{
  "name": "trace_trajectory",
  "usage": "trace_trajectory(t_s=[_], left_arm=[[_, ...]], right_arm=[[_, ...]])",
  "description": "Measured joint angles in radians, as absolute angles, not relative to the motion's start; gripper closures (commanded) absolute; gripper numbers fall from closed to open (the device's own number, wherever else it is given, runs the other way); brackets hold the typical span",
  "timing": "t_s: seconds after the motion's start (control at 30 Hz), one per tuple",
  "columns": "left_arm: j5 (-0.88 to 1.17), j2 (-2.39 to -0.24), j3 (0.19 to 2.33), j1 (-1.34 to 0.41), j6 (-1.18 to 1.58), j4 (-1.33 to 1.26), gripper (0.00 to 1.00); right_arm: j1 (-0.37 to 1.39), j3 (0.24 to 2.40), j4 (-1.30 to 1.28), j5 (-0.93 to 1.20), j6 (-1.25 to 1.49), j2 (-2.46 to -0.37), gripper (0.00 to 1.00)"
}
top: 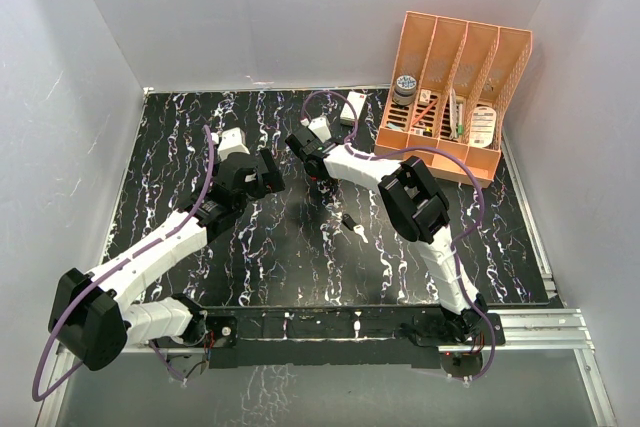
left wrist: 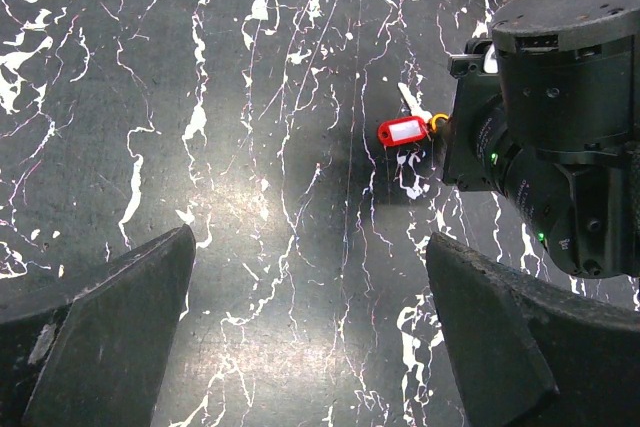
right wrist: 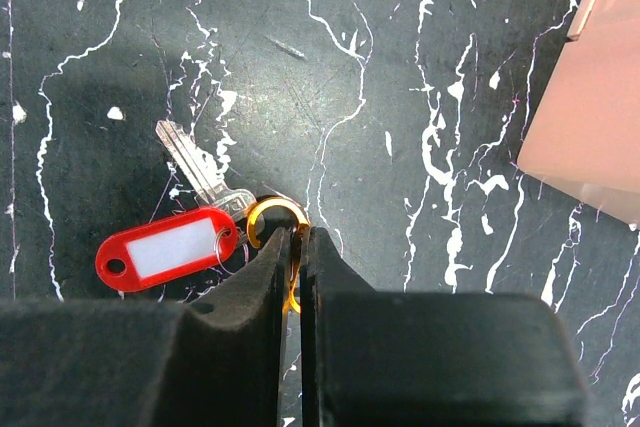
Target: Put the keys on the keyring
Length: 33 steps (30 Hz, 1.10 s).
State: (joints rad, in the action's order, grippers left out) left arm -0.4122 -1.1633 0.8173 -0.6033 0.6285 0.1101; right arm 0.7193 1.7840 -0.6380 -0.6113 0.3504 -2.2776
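Orange keyring (right wrist: 264, 215) pinched in R tool (right wrist: 297, 239).

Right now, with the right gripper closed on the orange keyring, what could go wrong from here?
1. The right gripper pinches only a thin arc of the orange keyring, so the ring may slip or twist out on lifting.
2. The red key tag and the silver key lie against the ring and could drag or snag.
3. The left gripper is open and apart from the ring, so nothing steadies it.
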Motion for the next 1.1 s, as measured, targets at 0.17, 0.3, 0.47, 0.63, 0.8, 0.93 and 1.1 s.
trace_trajectory(t_s=[0.17, 0.3, 0.47, 0.63, 0.8, 0.93, 1.1], left_arm=[[-0.413, -1.163, 0.817, -0.603, 0.629, 0.110, 0.01], [-0.413, -1.163, 0.817, -0.603, 0.629, 0.110, 0.01], [-0.413, -1.163, 0.817, -0.603, 0.629, 0.110, 0.01], [-0.413, -1.163, 0.817, -0.603, 0.628, 0.112, 0.01], [-0.413, -1.163, 0.817, -0.603, 0.629, 0.113, 0.01], [-0.416, -1.163, 0.817, -0.603, 0.628, 0.113, 0.01], [-0.419, -1.162, 0.817, -0.603, 0.629, 0.113, 0.01]], right_arm=[[0.719, 1.784, -0.638, -0.615, 0.351, -2.276, 1.00], [0.719, 1.784, -0.638, -0.615, 0.351, -2.276, 1.00], [0.723, 1.784, -0.637, -0.614, 0.351, -2.276, 1.00], [0.728, 1.784, -0.634, -0.614, 0.351, -2.276, 1.00], [0.733, 1.784, -0.632, -0.614, 0.351, -2.276, 1.00], [0.736, 1.784, -0.631, -0.614, 0.351, -2.276, 1.00], [0.741, 1.784, -0.632, -0.614, 0.354, -2.276, 1.00]])
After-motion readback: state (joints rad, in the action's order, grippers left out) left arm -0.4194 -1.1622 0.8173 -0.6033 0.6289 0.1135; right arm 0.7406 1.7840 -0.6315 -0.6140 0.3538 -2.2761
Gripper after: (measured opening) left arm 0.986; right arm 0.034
